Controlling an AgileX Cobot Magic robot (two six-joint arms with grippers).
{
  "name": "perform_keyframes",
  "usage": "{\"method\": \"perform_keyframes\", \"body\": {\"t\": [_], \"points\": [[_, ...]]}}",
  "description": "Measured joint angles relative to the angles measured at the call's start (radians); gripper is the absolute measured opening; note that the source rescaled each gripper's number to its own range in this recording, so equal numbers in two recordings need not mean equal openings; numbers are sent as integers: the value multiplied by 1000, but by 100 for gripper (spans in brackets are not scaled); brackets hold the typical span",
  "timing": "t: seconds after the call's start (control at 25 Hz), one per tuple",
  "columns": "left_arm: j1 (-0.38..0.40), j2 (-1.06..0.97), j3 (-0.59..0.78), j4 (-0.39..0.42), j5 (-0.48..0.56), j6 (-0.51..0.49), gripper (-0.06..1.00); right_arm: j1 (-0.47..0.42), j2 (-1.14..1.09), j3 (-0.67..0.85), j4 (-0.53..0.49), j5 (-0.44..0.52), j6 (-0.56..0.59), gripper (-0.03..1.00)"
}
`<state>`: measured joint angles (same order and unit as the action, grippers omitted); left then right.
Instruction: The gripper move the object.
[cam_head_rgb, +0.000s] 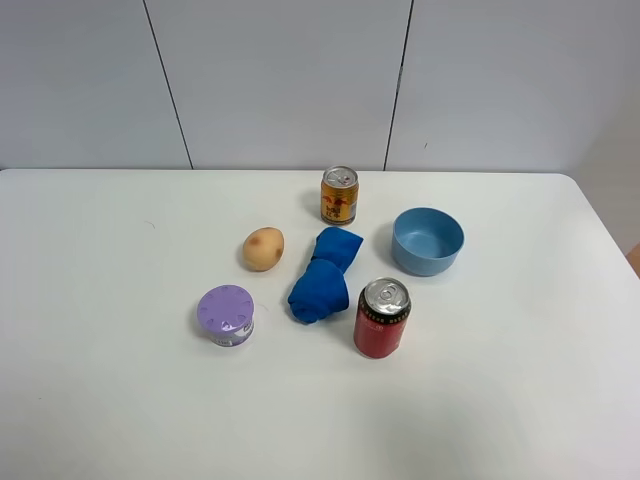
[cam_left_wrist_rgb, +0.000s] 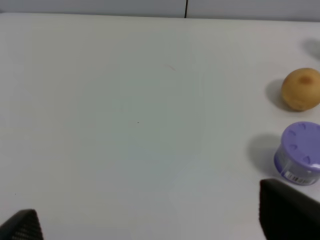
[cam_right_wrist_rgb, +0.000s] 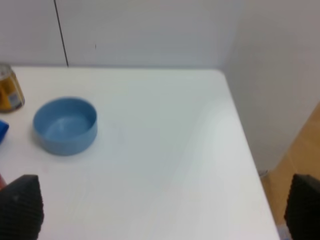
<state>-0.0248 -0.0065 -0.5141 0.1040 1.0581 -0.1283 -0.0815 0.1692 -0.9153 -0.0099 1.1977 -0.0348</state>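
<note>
The tin (cam_head_rgb: 226, 315), squat and round with a lilac dimpled lid and a silver-grey printed side, stands upright on the white worktop (cam_head_rgb: 110, 400), toward the left of the cluster of things in the high view. Nothing touches it. Just behind it lies a potato (cam_head_rgb: 264, 248); to its right lies a crumpled blue cloth (cam_head_rgb: 322, 275), and beyond that stand a red soda can (cam_head_rgb: 381, 317), a blue bowl (cam_head_rgb: 428, 241) and, farther back, a yellow can (cam_head_rgb: 339, 194).

Neither arm appears in the high view. In the left wrist view the tin (cam_left_wrist_rgb: 298, 154) sits near one dark tip of the left gripper (cam_left_wrist_rgb: 150, 220), outside the gap between the fingers (cam_left_wrist_rgb: 287, 210), which stand wide apart and hold nothing. The right gripper (cam_right_wrist_rgb: 165, 210) likewise shows its fingers (cam_right_wrist_rgb: 20, 207) spread wide and empty, over bare worktop near the bowl (cam_right_wrist_rgb: 65, 125) and well apart from the tin.

The task appears not yet begun: the tin is ungrasped, and approach, grasp, carry and release all seem to remain. The left arm looks the better placed.
</note>
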Motion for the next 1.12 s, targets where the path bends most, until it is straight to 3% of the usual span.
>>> {"method": "perform_keyframes", "body": {"t": [0.32,0.68,0.92,1.12], "points": [[0,0,0,0,0,0,100,14,-151,307,19,-98,35,100],[0,0,0,0,0,0,100,77,-172,409,32,-121,40,100],[0,0,0,0,0,0,100,155,-172,409,32,-123,49,74],[0,0,0,0,0,0,100,155,-172,409,32,-130,55,68]]}}
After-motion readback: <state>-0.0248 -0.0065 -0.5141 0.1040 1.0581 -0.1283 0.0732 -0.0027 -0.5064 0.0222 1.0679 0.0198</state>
